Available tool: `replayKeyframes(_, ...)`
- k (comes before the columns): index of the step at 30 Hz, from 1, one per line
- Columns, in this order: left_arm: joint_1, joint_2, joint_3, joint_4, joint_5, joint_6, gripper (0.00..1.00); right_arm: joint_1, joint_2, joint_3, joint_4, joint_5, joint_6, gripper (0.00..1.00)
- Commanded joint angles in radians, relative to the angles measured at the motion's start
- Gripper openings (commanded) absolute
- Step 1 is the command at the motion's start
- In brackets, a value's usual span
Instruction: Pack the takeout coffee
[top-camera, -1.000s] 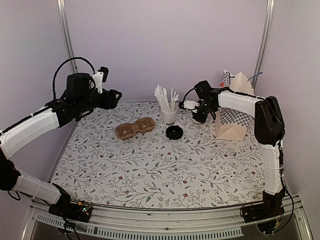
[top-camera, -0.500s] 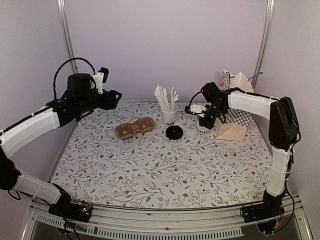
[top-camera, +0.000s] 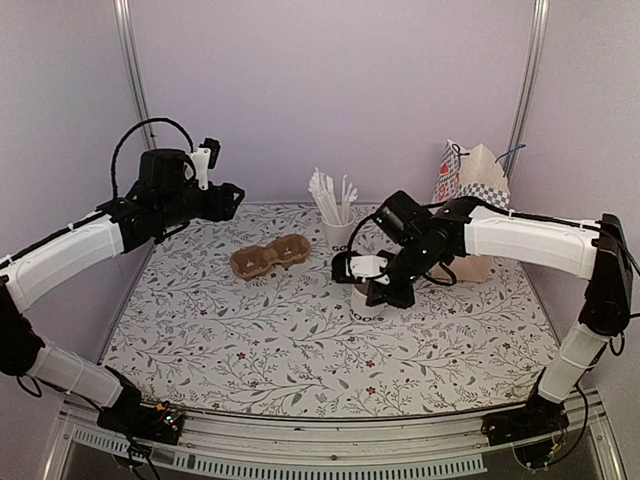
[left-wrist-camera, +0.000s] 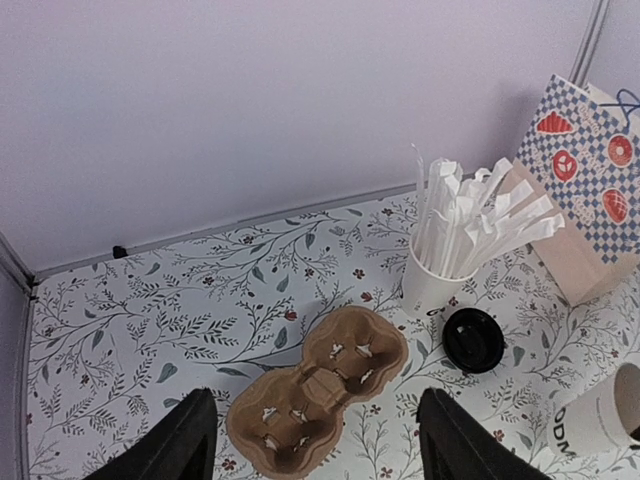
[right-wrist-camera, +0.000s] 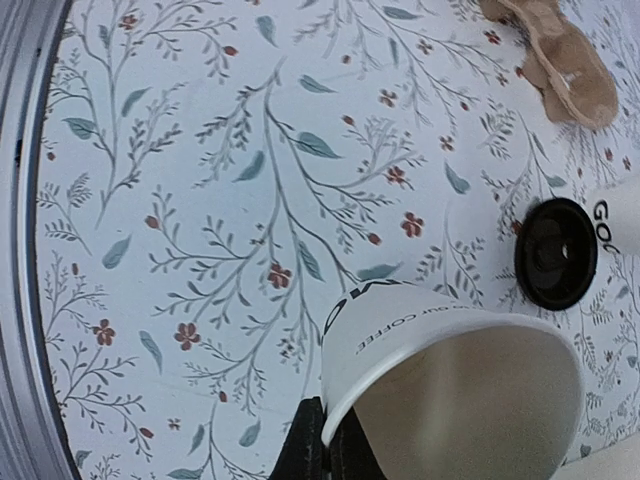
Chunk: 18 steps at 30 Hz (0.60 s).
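The takeout coffee cup (top-camera: 362, 306) is white with dark lettering and has no lid on; its inside shows. My right gripper (top-camera: 378, 290) is shut on its rim and holds it low over the table, in front of the black lid (top-camera: 343, 267), which lies flat by itself. In the right wrist view the cup (right-wrist-camera: 440, 365) fills the lower right, with my gripper (right-wrist-camera: 330, 452) pinching its rim, and the lid (right-wrist-camera: 556, 253) lies beyond. The cup (left-wrist-camera: 603, 415) and lid (left-wrist-camera: 473, 340) also show in the left wrist view. My left gripper (top-camera: 225, 198) is open and empty, high above the brown carrier.
A brown pulp cup carrier (top-camera: 270, 257) lies left of the lid. A white cup full of straws (top-camera: 338, 232) stands behind the lid. A checked paper bag (top-camera: 475, 175) stands at the back right, behind my right arm.
My right arm has swung from beside the paper bag toward the table's middle, bringing the open cup in front of the lid. The left arm has barely moved.
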Motion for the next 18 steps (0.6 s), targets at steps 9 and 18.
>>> replayKeyframes(9, 0.012, 0.018, 0.020, -0.011, -0.022, 0.011, 0.71, 0.184, 0.106, 0.083, -0.097, -0.102, -0.064, 0.01)
replayKeyframes(18, 0.012, 0.014, 0.024, -0.013, -0.001, 0.006, 0.71, 0.184, 0.147, 0.081, -0.117, -0.074, -0.054, 0.09)
